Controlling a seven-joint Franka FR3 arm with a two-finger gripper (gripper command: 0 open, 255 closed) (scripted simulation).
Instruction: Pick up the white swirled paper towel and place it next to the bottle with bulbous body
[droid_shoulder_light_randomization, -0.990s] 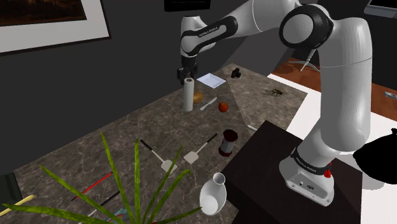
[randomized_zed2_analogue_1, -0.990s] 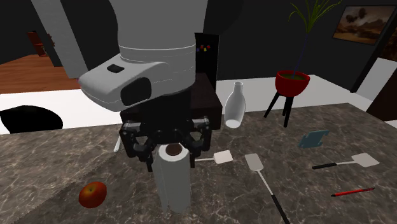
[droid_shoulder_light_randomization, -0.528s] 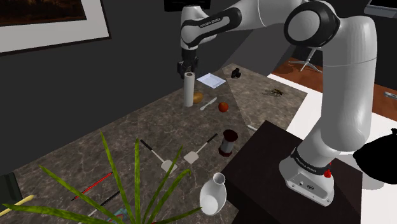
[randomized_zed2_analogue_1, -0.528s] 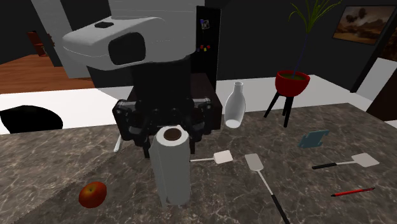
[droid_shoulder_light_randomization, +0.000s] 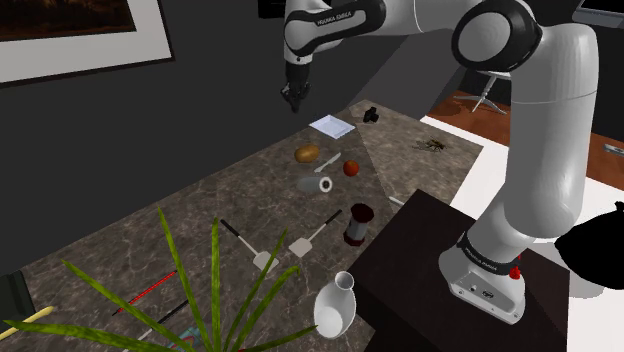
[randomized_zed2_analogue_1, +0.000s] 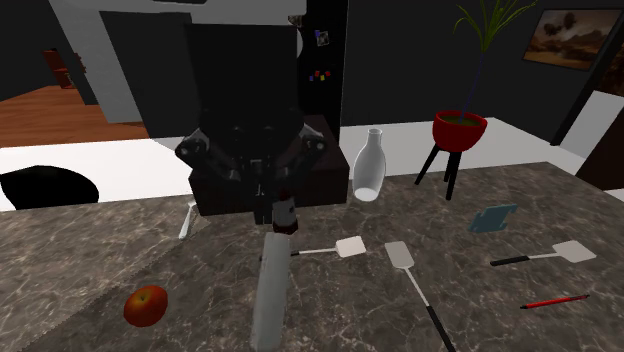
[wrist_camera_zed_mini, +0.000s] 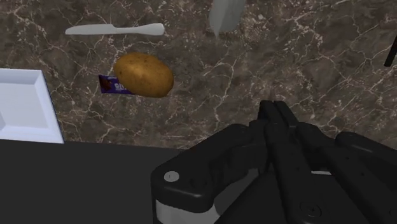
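**One toppled roll beneath an empty gripper**

One dark, white-veined marble counter (droid_shoulder_light_randomization: 180, 218) carries everything. One white arm (droid_shoulder_light_randomization: 540, 130) with dark joints rises from its box-shaped stand (droid_shoulder_light_randomization: 420, 240). Its black gripper (droid_shoulder_light_randomization: 293, 102) hangs high above the counter, fingers pressed together on nothing. One spiky green plant (droid_shoulder_light_randomization: 216, 270) fans across the shoulder view's foreground.

One smooth white cylinder, the paper towel (droid_shoulder_light_randomization: 313, 184), lies on its side on the counter with its dark core showing at one end. It rests between a potato (droid_shoulder_light_randomization: 307, 154) and a jar (droid_shoulder_light_randomization: 359, 224), near an apple (droid_shoulder_light_randomization: 351, 168), and well apart from the bottle (droid_shoulder_light_randomization: 335, 305). Half a second earlier the roll stood upright at the fingertips, and the gripper now sits higher.

One glossy white bottle, bulbous below a narrow neck, stands close to the stand. One dark, reddish jar stands upright. Also present are one flat white tray (droid_shoulder_light_randomization: 332, 125), one matte brown potato and one red apple. Three flat-bladed white spatulas (randomized_zed2_analogue_1: 400, 256), two slim white utensils (wrist_camera_zed_mini: 114, 29) and one red pencil (randomized_zed2_analogue_1: 555, 299) lie flat.
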